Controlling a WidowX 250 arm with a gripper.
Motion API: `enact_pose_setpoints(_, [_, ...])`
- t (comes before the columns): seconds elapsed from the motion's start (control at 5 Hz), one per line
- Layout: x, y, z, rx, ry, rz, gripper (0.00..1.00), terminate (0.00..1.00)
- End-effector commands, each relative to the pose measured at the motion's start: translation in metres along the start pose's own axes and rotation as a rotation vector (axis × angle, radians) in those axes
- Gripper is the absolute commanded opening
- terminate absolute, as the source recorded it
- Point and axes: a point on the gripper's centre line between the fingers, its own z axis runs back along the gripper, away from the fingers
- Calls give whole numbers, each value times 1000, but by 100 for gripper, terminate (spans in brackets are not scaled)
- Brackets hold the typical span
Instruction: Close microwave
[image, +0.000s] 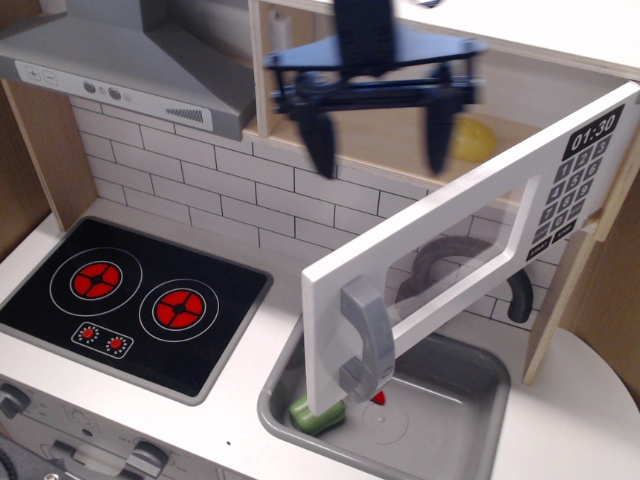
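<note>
The microwave (400, 120) is a pale wooden box at the upper right. Its wide white door (470, 240) stands swung open toward me, with a grey vertical handle (368, 340), a clear window, a black clock display (593, 131) and a number keypad. A yellow round object (470, 140) lies inside on its floor. My black gripper (378, 140) hangs open and empty in front of the microwave's opening, above and behind the door's top edge, not touching it. It is blurred by motion.
A grey range hood (130, 60) is at the upper left. A black stovetop (130, 300) with red burners lies at the lower left. A grey sink (440, 400) under the door holds a green object (318, 412). A grey faucet (470, 265) shows through the window.
</note>
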Motion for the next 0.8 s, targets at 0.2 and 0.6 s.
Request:
enact_pose_setpoints(0.2, [-42, -54, 17, -38, 25, -105, 100, 0])
enact_pose_setpoints(0.6, [-62, -73, -24, -86, 57, -30, 100, 0])
